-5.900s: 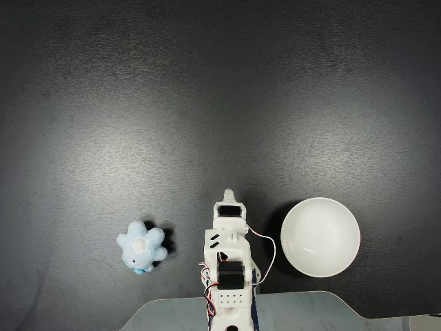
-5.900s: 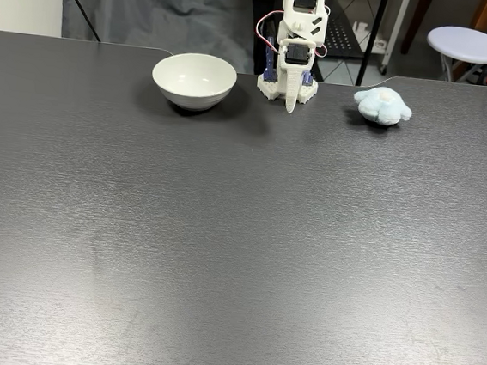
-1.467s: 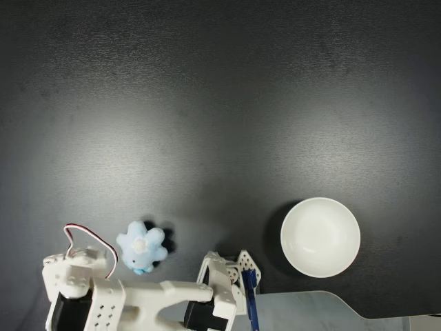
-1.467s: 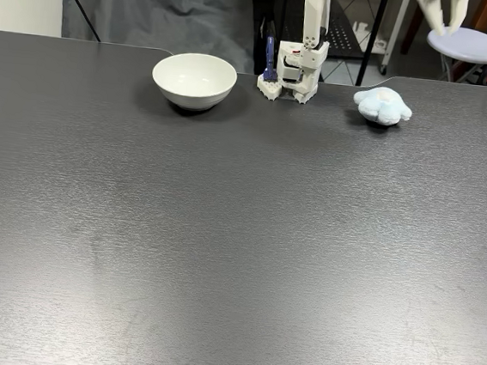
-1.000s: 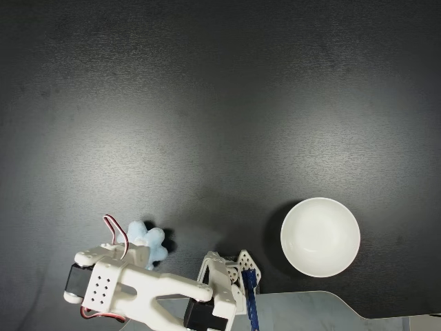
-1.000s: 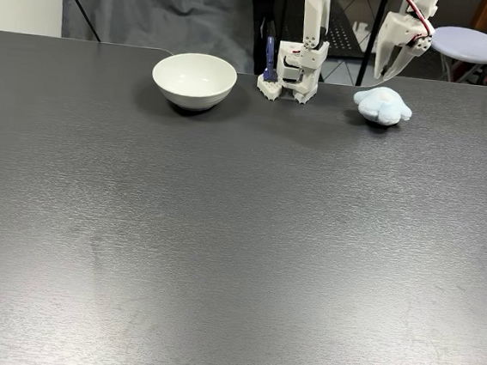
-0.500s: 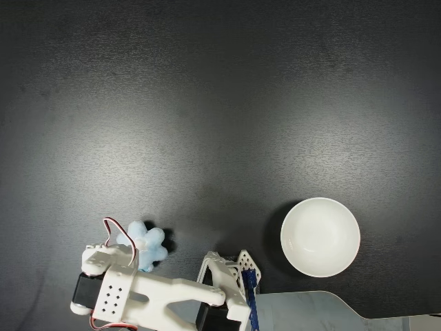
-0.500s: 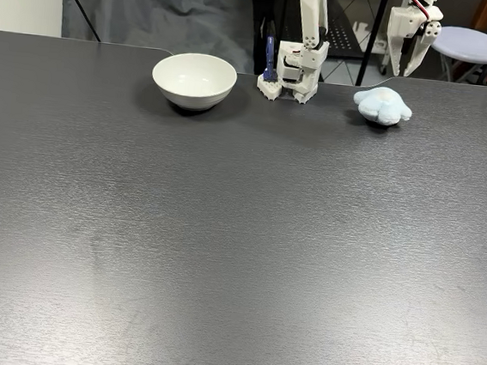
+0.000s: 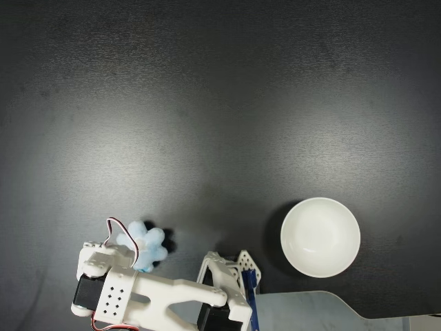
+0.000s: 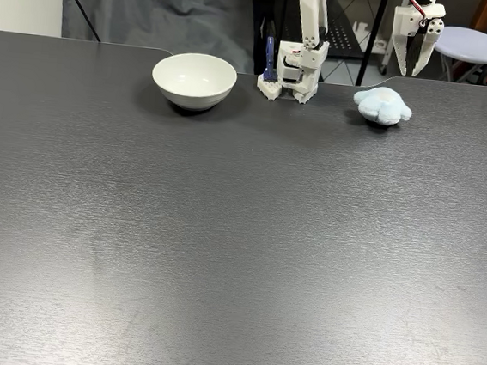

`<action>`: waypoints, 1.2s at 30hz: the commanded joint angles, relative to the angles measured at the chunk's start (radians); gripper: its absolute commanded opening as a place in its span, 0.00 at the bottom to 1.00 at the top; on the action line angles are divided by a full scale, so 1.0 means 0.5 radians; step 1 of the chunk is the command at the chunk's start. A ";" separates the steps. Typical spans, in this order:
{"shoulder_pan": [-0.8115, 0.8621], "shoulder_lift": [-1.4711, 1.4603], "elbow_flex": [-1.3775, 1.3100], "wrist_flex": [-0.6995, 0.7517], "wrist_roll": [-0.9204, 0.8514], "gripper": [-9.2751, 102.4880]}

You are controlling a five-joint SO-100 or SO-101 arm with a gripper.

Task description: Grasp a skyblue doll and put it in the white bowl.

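One fixed view: straight down over table (image 9: 207,103), arm base at bottom edge. Other fixed view: low, probably from opposite table (image 10: 221,232) edge, facing base. Both share white bowl (image 9: 320,237) (image 10: 194,79), skyblue doll (image 9: 146,246) (image 10: 383,105).

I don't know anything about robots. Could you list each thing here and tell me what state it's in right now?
Skyblue doll: lying on the table, not held, outside the bowl.
White bowl: upright, empty.
Gripper: hanging in the air above and behind the doll, pointing down, touching nothing; the jaws stand slightly apart.
Table: dark, carrying the doll, the bowl and the arm's base.
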 commanded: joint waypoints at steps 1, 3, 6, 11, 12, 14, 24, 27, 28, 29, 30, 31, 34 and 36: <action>-0.031 0.120 -0.012 0.015 -0.015 0.25; -0.031 0.101 -0.012 0.018 -0.015 0.34; -0.031 0.098 0.043 0.018 -0.015 0.47; -0.040 0.101 0.451 -0.015 -0.015 0.61; -0.052 0.101 0.469 -0.021 -0.015 0.62; -0.058 0.098 0.491 -0.064 -0.015 0.62; -0.040 0.092 0.687 -0.285 -0.018 0.62; -0.031 0.095 0.819 -0.405 -0.018 0.62; -0.031 0.095 0.850 -0.451 -0.018 0.62; -0.031 0.095 0.868 -0.488 -0.018 0.62; -0.031 0.095 0.881 -0.509 -0.018 0.62; -0.028 0.095 0.890 -0.518 -0.018 0.62; -0.028 0.095 0.905 -0.522 -0.018 0.62; -0.028 0.092 0.905 -0.522 -0.018 0.62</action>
